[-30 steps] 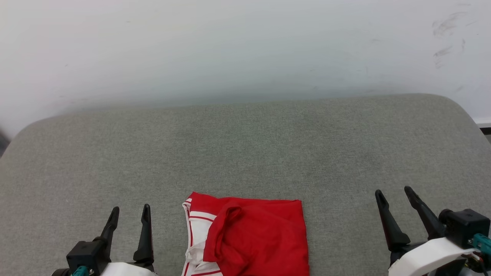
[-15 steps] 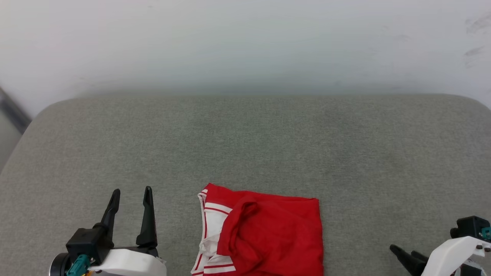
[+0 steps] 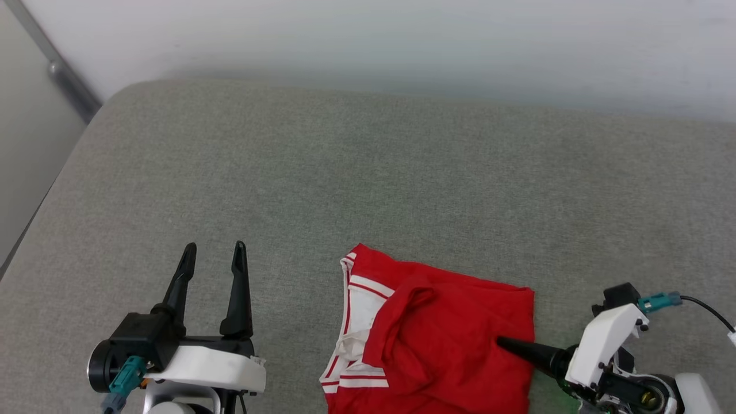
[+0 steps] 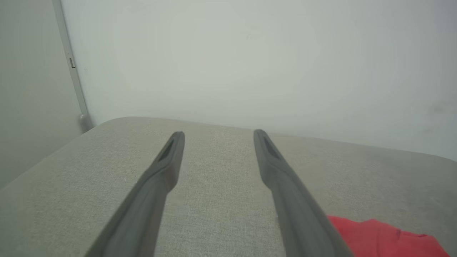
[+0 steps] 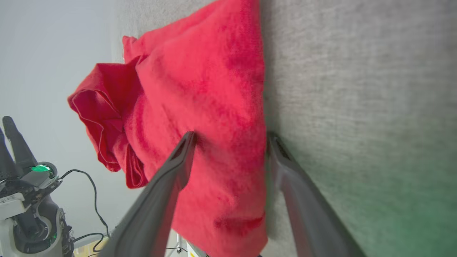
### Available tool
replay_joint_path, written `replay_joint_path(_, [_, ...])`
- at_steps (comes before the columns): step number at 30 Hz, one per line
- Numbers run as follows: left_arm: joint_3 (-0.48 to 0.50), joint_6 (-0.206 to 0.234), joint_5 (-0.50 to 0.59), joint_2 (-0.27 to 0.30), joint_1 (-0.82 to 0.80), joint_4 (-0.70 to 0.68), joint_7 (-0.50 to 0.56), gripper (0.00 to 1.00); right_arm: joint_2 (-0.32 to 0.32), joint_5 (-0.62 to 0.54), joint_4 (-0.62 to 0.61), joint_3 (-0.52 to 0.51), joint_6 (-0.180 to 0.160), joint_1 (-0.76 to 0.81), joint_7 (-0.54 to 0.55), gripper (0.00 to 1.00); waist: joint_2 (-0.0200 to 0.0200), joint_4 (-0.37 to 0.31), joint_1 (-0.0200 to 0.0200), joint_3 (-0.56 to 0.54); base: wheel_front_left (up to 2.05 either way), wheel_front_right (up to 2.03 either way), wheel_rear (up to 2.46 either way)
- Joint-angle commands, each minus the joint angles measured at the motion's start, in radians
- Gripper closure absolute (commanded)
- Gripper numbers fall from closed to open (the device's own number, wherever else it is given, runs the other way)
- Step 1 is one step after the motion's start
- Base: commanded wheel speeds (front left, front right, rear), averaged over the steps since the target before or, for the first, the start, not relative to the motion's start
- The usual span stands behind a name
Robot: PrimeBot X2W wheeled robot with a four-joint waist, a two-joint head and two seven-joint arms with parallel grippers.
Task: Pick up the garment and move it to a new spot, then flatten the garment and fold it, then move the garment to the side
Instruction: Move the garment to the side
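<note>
two grippers sat at the near edge of the head view. the right gripper (image 5: 230,137) lay low and turned sideways at the right edge of the garment (image 3: 448,339), its jaws spread wide. one finger (image 5: 167,185) reached over the red cloth and the other (image 5: 296,192) ran along the grey cushion (image 3: 368,172) just beside the hem, so the cloth's edge sat between them, unpinched. from the head, one dark finger (image 3: 520,349) pointed left over the red fabric from the white wrist housing (image 3: 604,342), with a teal plug and black cable behind it.

the left gripper (image 3: 214,250) was well apart from the garment on its left, above the cushion, fingers pointing away from the robot and parted with nothing between them.

the garment lay folded into a rough rectangle at the near middle of the cushion, running off the bottom of the head view. its top layer was plain red with a loose fold. white fabric with red stripes (image 3: 359,299) showed along its left side.

beyond it the cushion stretched bare to a pale wall (image 3: 402,40), and a grey strip (image 3: 63,80) ran down the far left corner
</note>
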Motion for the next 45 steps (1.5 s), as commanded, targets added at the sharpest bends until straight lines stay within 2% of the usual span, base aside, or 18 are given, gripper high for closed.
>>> replay_joint_path(1, [0.002, -0.002, 0.006, -0.004, -0.018, 0.001, -0.007, 0.0, 0.008, 0.008, 0.025, 0.012, -0.001, -0.018, -0.008, 0.0, 0.0, 0.024, 0.0, 0.026, 0.0, 0.0, 0.0])
replay_joint_path(3, [0.003, -0.007, 0.008, -0.008, -0.025, 0.006, -0.007, 0.0, 0.012, 0.03, 0.062, 0.028, -0.001, -0.032, -0.01, 0.0, 0.0, 0.031, 0.0, 0.032, 0.0, 0.0, 0.0])
replay_joint_path(4, [0.004, -0.009, 0.01, -0.012, -0.026, 0.009, -0.007, 0.0, 0.014, 0.034, 0.08, 0.037, -0.001, -0.039, -0.012, 0.34, 0.0, 0.033, 0.0, 0.033, 0.0, 0.0, 0.0])
replay_joint_path(5, [0.004, -0.01, 0.012, -0.016, -0.027, 0.011, -0.007, 0.0, 0.015, 0.041, 0.09, 0.047, -0.001, -0.043, -0.014, 0.78, 0.0, 0.035, 0.0, 0.034, 0.0, 0.0, 0.0])
replay_joint_path(6, [0.005, -0.01, 0.015, -0.019, -0.028, 0.013, -0.007, 0.0, 0.017, 0.053, 0.098, 0.053, -0.001, -0.047, -0.017, 1.0, 0.0, 0.037, 0.0, 0.032, 0.0, 0.0, 0.0])
replay_joint_path(10, [0.012, -0.011, 0.017, -0.027, -0.008, 0.023, -0.007, 0.0, 0.008, 0.082, 0.077, 0.084, -0.001, -0.063, -0.038, 1.0, 0.0, 0.027, 0.0, 0.016, 0.0, 0.0, 0.0])
replay_joint_path(16, [0.021, -0.017, 0.016, -0.021, 0.01, 0.035, -0.007, 0.0, -0.059, 0.053, -0.017, 0.18, -0.001, -0.079, -0.069, 1.0, 0.0, -0.017, 0.0, -0.025, 0.0, 0.0, 0.0])
replay_joint_path(21, [0.038, -0.01, 0.012, -0.015, 0.035, 0.032, -0.007, 0.0, -0.156, -0.077, -0.078, 0.293, -0.001, -0.105, -0.066, 1.0, 0.0, -0.114, 0.0, -0.05, 0.0, 0.0, 0.0])
replay_joint_path(25, [0.035, -0.016, 0.015, -0.021, 0.04, 0.025, -0.007, 0.0, -0.235, -0.189, -0.083, 0.337, -0.001, -0.127, -0.044, 1.0, 0.0, -0.2, 0.0, -0.052, 0.0, 0.0, 0.0])
replay_joint_path(31, [0.019, -0.034, 0.029, -0.023, -0.006, 0.013, -0.006, 0.0, -0.312, -0.306, -0.053, 0.33, -0.001, -0.189, -0.057, 1.0, 0.0, -0.328, 0.0, 0.016, 0.0, 0.0, 0.0])
replay_joint_path(36, [0.004, -0.051, 0.05, -0.01, -0.077, 0.004, 0.002, 0.0, -0.364, -0.395, -0.019, 0.303, -0.001, -0.269, -0.129, 1.0, 0.0, -0.405, 0.0, 0.115, 0.0, 0.0, 0.0])
replay_joint_path(41, [-0.021, -0.075, 0.08, 0.007, -0.172, -0.012, 0.021, 0.0, -0.416, -0.478, 0.031, 0.238, -0.001, -0.36, -0.216, 1.0, 0.0, -0.45, 0.0, 0.224, 0.0, 0.0, 0.0])
replay_joint_path(45, [-0.037, -0.09, 0.108, 0.019, -0.253, -0.04, 0.048, 0.0, -0.448, -0.536, 0.081, 0.149, -0.001, -0.441, -0.274, 1.0, 0.0, -0.463, 0.0, 0.316, 0.0, 0.0, 0.0])
